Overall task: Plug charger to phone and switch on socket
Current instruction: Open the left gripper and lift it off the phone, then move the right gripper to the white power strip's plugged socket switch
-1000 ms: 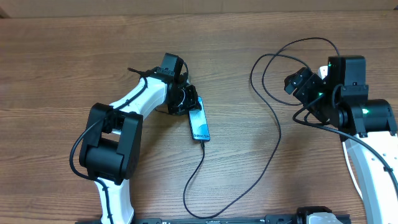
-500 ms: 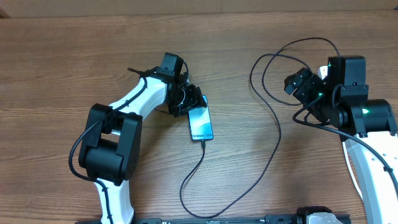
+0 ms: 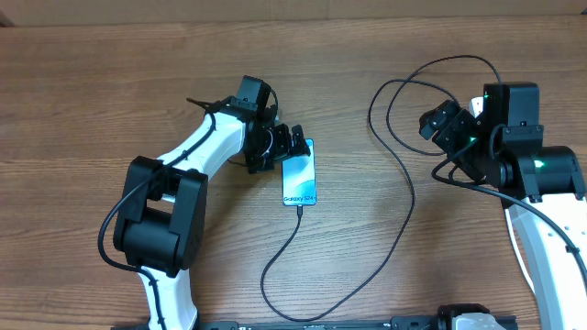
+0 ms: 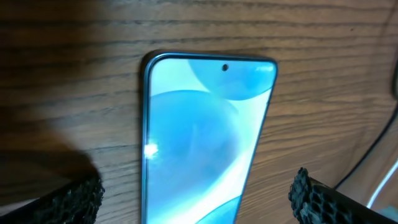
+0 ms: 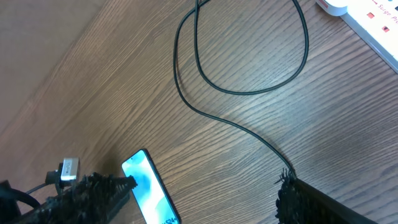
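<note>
Phone is now lying flat, screen up, instead of tilting on its edge, with the left gripper letting go.
Left jaws are hanging wide over the phone's far end, left of the table's middle, and the right gripper is gaping wide too, holding nothing. Charger is looking plugged into the phone's near end, so I'm guessing only the switch is left. Socket is barely peeking in, so I can't read the switch.

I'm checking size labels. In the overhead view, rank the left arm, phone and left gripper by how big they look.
1. The left arm, by far the largest.
2. The phone and the left gripper look about alike, so I would not rank them.
</note>
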Controlling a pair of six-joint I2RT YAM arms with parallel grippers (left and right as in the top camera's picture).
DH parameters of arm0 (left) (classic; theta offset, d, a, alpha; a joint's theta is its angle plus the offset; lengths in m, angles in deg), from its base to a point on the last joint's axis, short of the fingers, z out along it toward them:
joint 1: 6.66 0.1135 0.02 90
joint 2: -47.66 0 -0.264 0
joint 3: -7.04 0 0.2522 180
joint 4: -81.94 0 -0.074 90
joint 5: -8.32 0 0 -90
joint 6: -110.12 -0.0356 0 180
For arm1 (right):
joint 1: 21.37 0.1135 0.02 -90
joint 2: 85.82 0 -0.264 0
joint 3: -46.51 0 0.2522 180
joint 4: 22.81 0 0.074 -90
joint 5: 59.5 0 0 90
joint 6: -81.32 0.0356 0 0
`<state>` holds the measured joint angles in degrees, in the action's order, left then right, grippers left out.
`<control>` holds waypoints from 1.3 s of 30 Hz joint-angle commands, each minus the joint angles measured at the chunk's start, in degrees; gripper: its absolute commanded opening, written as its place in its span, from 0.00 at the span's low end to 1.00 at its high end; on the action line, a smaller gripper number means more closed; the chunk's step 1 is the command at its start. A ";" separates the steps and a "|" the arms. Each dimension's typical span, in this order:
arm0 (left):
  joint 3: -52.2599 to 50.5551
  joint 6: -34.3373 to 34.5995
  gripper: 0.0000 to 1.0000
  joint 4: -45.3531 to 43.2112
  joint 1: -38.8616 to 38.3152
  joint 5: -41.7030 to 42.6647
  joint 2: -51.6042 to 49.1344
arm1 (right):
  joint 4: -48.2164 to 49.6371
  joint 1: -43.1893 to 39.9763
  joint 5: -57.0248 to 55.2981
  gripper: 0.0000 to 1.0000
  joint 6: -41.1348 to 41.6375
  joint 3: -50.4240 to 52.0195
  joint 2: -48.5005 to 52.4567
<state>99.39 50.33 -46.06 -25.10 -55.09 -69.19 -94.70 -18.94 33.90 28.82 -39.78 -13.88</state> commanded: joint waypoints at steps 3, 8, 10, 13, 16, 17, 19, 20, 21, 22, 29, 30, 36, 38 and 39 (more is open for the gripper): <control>6.97 -6.45 1.00 9.90 1.38 -16.09 3.85 | -0.28 -0.04 -1.55 0.88 -0.76 -0.39 -0.46; 23.58 -10.40 1.00 30.42 1.38 -33.07 16.76 | -0.61 -0.04 -1.92 1.00 -0.72 -0.37 0.31; 26.21 -11.19 1.00 34.73 1.38 -33.62 20.98 | -0.70 -0.04 -1.90 1.00 -0.70 -0.37 0.63; 27.19 -11.15 1.00 37.92 1.38 -33.59 27.06 | -0.68 -0.04 -1.90 1.00 -0.70 -0.37 1.07; 27.19 -11.15 1.00 39.12 1.38 -33.62 32.85 | -0.70 -0.04 -1.90 1.00 -0.70 -0.37 1.38; 27.19 -11.17 1.00 39.10 1.38 -33.62 33.99 | -0.70 -0.04 -1.88 1.00 -0.70 -0.37 1.38; 27.19 -11.15 1.00 39.12 1.38 -33.59 35.89 | -0.74 -0.04 -1.88 1.00 -0.70 -0.37 1.46; 27.19 -11.15 1.00 39.12 1.38 -33.62 36.17 | -0.76 -0.04 -1.88 1.00 -0.70 -0.37 1.49; 27.19 -11.15 1.00 39.10 1.38 -33.62 36.33 | -0.76 -0.04 -1.88 1.00 -0.70 -0.37 1.49; 27.19 -11.15 1.00 39.10 1.38 -33.62 36.33 | -0.74 -0.04 -1.88 1.00 -0.70 -0.37 1.49; 27.17 -11.15 1.00 39.08 1.38 -33.59 35.21 | 0.02 -0.48 -0.24 1.00 -3.26 -0.48 1.49; 27.17 -11.15 1.00 39.15 1.38 -33.59 35.08 | 0.00 -1.11 0.44 1.00 -3.85 -0.61 1.51; 27.17 -11.15 0.99 39.12 1.38 -33.59 34.73 | -7.91 -12.02 7.74 1.00 -14.47 -6.49 6.21; 27.17 -11.15 0.99 39.12 1.38 -33.62 34.73 | -14.58 -18.62 8.41 1.00 -20.00 -13.14 11.56; 27.17 -11.15 1.00 39.12 1.38 -33.62 34.73 | -17.70 -21.59 9.01 1.00 -23.32 -16.98 14.71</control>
<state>126.25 40.54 -6.80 -23.87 -87.94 -34.18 -108.64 -33.51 40.50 16.07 -48.04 -5.14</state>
